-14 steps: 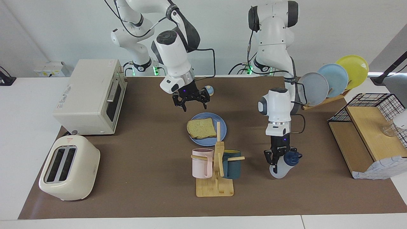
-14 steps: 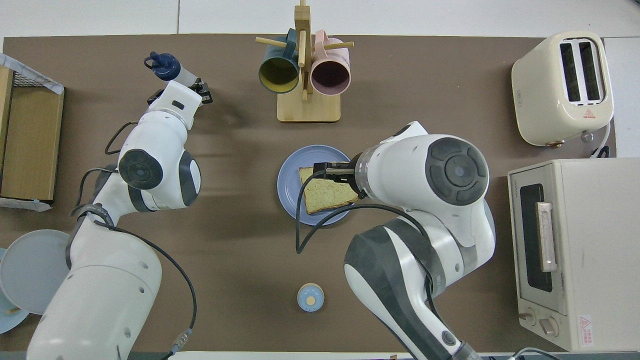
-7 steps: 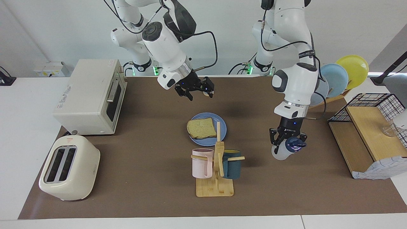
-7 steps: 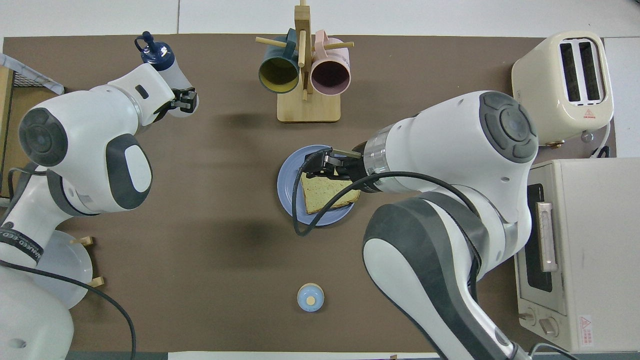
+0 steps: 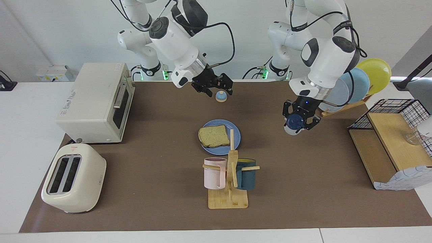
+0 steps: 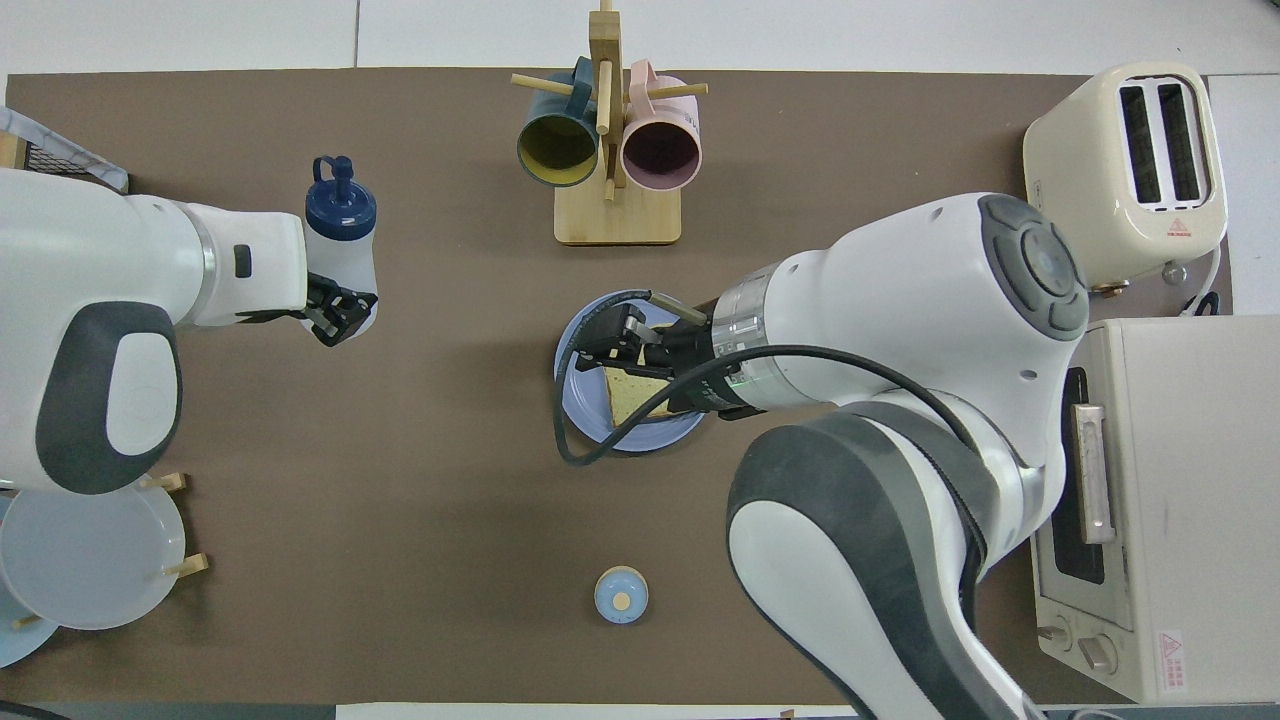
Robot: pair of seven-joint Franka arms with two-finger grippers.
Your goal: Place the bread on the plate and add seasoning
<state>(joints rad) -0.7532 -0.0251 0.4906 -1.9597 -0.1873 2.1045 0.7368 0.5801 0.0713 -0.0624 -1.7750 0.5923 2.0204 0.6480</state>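
- Cream two-slot toaster (image 5: pixel 73 178) at the right arm's end of the brown mat; nearer to the robots than it stands a cream toaster oven (image 5: pixel 96 103) with a dark glass door.
- Right gripper (image 5: pixel 212 87), up in the air over the mat near the small blue-and-tan domed bell (image 5: pixel 221 96); its fingers stand spread apart and hold nothing; in the overhead view it covers part of the plate.
- Squarish slice of toast (image 5: pixel 213 136), pale tan crumb with a darker crust, lies flat on the round medium-blue plate (image 5: pixel 236 133) near the middle of the mat; the slice sits toward the plate's right-arm edge.
- Wooden mug tree (image 5: pixel 230 182) just beside the plate, farther from the robots; a pink mug (image 5: pixel 213 173) and a dark teal mug (image 5: pixel 246 173) hang on it.
- Left gripper (image 5: pixel 300 118), raised over the mat toward the left arm's end; its fingers are clamped on the small translucent whitish bottle with a dark navy cap (image 5: pixel 294 122); the bottle is clear of the mat, tilted with its cap turned toward the facing camera, well apart from the plate.
- Wooden rack with a grey-blue, a light-blue and a yellow plate (image 5: pixel 374 75) beside the left arm; a black wire-and-wood shelf (image 5: pixel 391 135) at that end of the table.
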